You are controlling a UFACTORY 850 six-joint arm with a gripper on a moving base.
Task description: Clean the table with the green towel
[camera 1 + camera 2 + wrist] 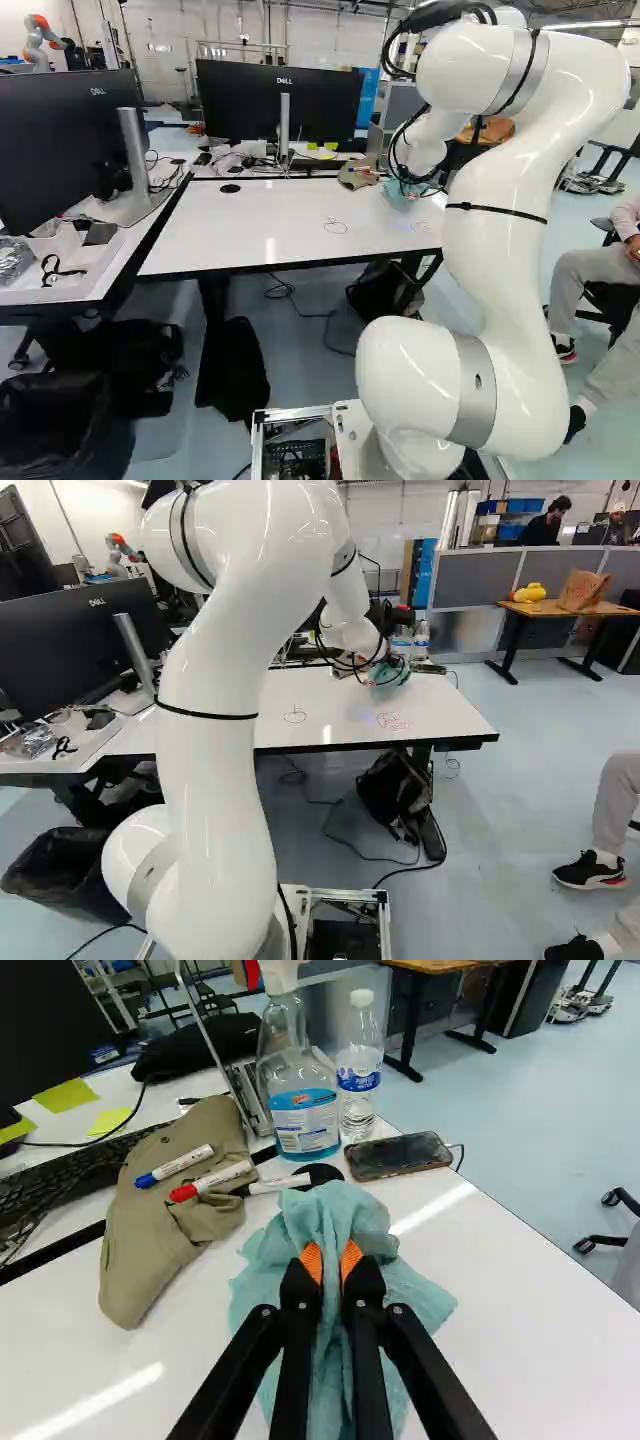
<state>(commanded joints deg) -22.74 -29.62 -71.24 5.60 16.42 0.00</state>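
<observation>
At the table's far right corner, my gripper (377,664) reaches down to the green towel (390,672) in the right base view, partly hidden by cables. In the wrist view the gripper (332,1262) is shut on a bunched fold of the towel (404,1295), whose loose edges spread over the white table (520,1360). The left base view shows a dark drawn loop (335,226) on the tabletop. Red scribbles (392,721) mark its right part in the right base view.
Ahead of the towel stand a spray bottle (303,1110), a water bottle (359,1070) and a phone (398,1156). Beside them, a khaki cap (150,1250) carries markers (212,1179). Monitors (280,100) stand behind and left. Another robot (40,42) is far back.
</observation>
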